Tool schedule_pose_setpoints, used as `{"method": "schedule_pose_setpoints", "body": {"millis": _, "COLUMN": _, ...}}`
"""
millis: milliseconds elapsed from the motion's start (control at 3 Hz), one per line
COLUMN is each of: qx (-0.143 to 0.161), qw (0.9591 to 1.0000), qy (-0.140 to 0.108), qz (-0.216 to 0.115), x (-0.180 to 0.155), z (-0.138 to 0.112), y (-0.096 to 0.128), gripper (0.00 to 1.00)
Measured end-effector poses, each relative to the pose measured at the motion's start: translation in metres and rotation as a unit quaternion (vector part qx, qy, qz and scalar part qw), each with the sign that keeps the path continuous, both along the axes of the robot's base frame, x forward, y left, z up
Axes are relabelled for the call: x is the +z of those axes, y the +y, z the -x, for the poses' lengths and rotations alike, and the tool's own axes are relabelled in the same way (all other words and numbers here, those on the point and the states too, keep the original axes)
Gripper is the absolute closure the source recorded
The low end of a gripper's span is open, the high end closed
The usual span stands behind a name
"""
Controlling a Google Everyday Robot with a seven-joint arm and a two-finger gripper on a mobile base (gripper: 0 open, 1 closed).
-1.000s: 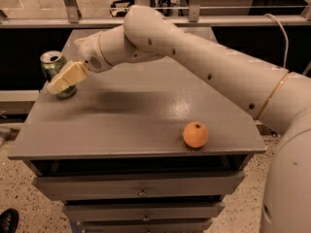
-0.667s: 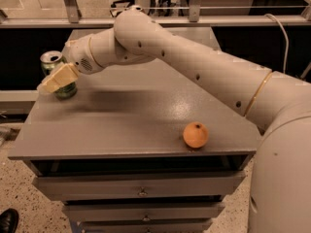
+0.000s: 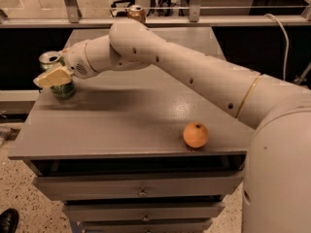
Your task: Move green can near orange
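The green can [image 3: 64,90] with a silver top stands upright at the far left edge of the grey table [image 3: 131,118]. My gripper [image 3: 51,75] is at the can, its pale tip lying across the can's front and hiding the middle of it. The orange [image 3: 195,135] sits near the table's front right edge, far to the right of the can. My arm reaches from the right across the table's back half to the can.
An orange-brown can [image 3: 136,12] stands at the table's far back edge, behind my arm. Drawers [image 3: 142,192] lie below the tabletop. A metal rail [image 3: 204,7] runs behind the table. A dark shoe [image 3: 8,220] is on the floor at bottom left.
My arm has swung a little further left and the gripper now lies across the can's front. The can and the orange have not moved.
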State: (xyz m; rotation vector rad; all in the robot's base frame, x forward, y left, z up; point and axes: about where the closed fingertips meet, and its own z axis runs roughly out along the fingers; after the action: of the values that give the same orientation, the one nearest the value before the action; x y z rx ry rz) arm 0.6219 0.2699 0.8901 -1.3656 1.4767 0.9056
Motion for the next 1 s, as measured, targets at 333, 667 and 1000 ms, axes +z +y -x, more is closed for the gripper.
{"method": "schedule_pose_setpoints", "body": {"millis": 333, "qx": -0.002, "qw": 1.0, "qy": -0.002, "qz": -0.003, "x": 0.0, "z": -0.002, "y": -0.007, "gripper": 0.7}}
{"method": "schedule_pose_setpoints", "body": {"millis": 667, "qx": -0.013, "qw": 0.9998, "qy": -0.017, "qz": -0.001, "x": 0.012, "z": -0.006, "y": -0.026, "gripper": 0.93}}
{"method": "schedule_pose_setpoints", "body": {"millis": 1000, "qx": -0.032, "qw": 0.9987, "qy": -0.04, "qz": 0.001, "x": 0.033, "z": -0.01, "y": -0.061, "gripper": 1.0}}
